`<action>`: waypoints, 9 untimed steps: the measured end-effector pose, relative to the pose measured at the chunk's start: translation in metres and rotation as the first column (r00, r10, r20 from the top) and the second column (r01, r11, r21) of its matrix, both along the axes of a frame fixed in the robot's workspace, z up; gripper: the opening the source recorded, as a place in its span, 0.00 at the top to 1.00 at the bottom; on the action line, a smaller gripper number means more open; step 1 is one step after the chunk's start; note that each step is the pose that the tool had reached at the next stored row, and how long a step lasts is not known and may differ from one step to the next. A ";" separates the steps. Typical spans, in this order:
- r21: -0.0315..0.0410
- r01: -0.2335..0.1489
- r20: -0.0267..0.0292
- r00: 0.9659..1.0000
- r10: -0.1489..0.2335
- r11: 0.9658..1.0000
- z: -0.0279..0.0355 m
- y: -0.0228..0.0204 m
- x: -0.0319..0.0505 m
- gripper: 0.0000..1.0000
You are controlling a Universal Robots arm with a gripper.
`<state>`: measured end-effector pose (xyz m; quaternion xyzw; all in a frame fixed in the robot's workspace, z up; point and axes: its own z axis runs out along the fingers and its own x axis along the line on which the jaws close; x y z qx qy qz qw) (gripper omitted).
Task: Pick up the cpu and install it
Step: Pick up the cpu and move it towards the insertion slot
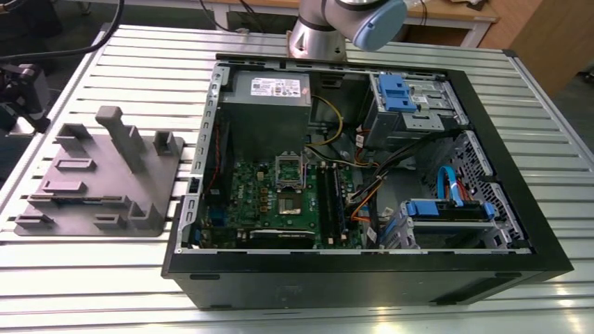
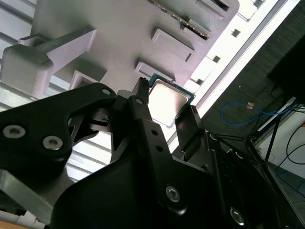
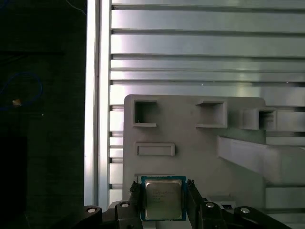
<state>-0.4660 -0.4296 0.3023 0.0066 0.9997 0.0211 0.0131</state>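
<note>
Holding the cpu (image 3: 163, 200) in the gripper (image 3: 164, 193), clenched on it from two opposite edges. In the first wrist view, pinched between two black fingers (image 3: 135, 196), one on each side, with the pale silver-grey metal top turned to the camera and a thin green-blue border showing around it. Same grip in the second wrist view: cpu (image 2: 167, 99) wedged between the fingertips of the gripper (image 2: 167, 107), with a finger (image 2: 143, 102) pressed against either edge and the metal top bright with glare. Apparently lifted clear, held above the grey moulded tray (image 3: 190, 148) lying beyond the fingertips. On that tray, past the cpu: shallow rectangular recesses, small open-fronted pockets, and a long upright post (image 3: 257, 160) off to one side of the gripper. Under the tray, a slatted aluminium table (image 3: 200, 43), with its edge rail and dark floor beyond. In the exterior view, part of the arm (image 1: 320, 31) at the far side of the table, behind an open black computer case (image 1: 371, 282) lying on its side. Inside the case, a green motherboard (image 1: 255, 188) with a shiny socket frame (image 1: 289, 168) standing open near its middle. Tray (image 1: 93, 202) on the table just beside the case, toward the exterior view's left.
</note>
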 end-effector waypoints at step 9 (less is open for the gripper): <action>0.000 0.000 0.000 1.000 0.000 1.000 0.0041 0.0000 0.0000 0.53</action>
